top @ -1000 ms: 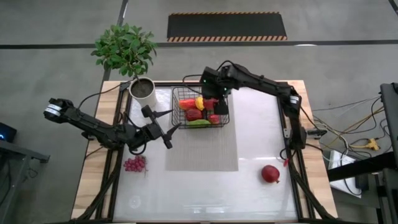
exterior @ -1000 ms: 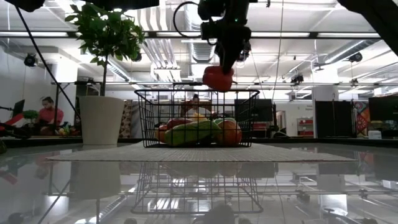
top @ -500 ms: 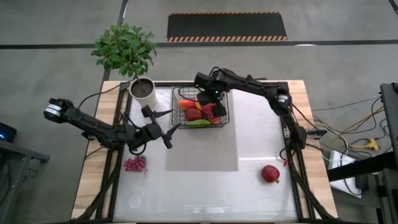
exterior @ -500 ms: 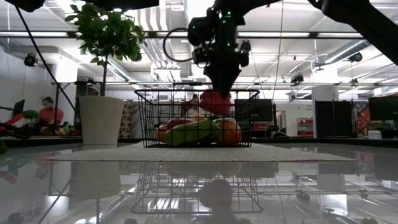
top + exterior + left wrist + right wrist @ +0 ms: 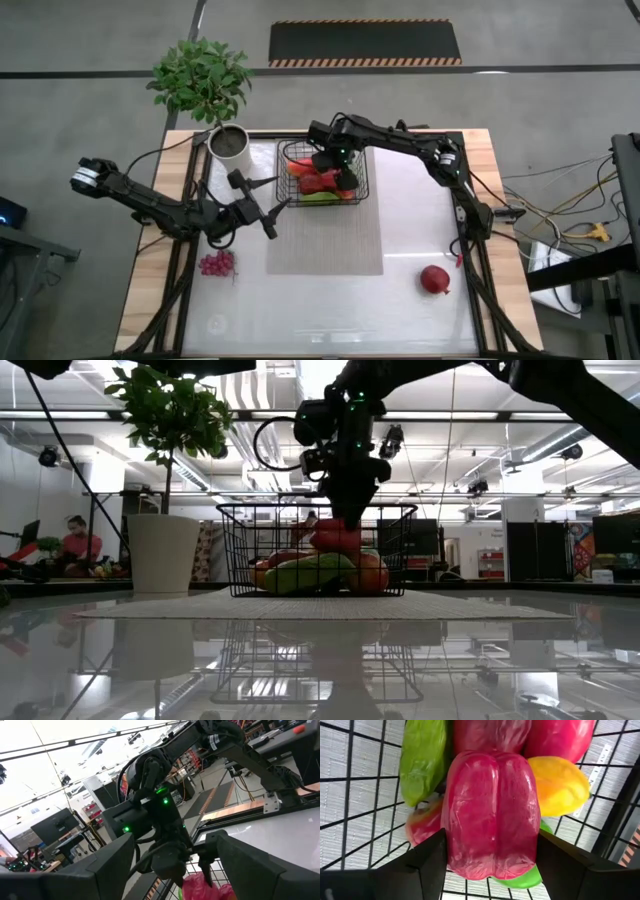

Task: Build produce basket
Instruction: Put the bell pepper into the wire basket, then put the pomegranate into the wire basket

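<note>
Right hand (image 5: 343,518) holds red pepper (image 5: 492,815) inside basket (image 5: 356,186); no writing legible

Table (image 5: 410,310): glossy white top, wooden edges. Grey woven mat (image 5: 325,240) lies at centre; black wire basket (image 5: 362,176) stands on its upper end. White plant pot (image 5: 230,146) at upper left. Purple grapes (image 5: 217,264) at lower left. Red pomegranate (image 5: 435,279) at lower right.

A robotics lab or industrial workshop: exposed ducts and pipes (image 5: 250,430) run under a high ceiling, a striped floor mat (image 5: 365,44) lies on bare concrete beyond the surface's far edge, loose cables (image 5: 560,215) trail off its right edge, and a seated person (image 5: 75,540) works among monitors (image 5: 412,535).
</note>
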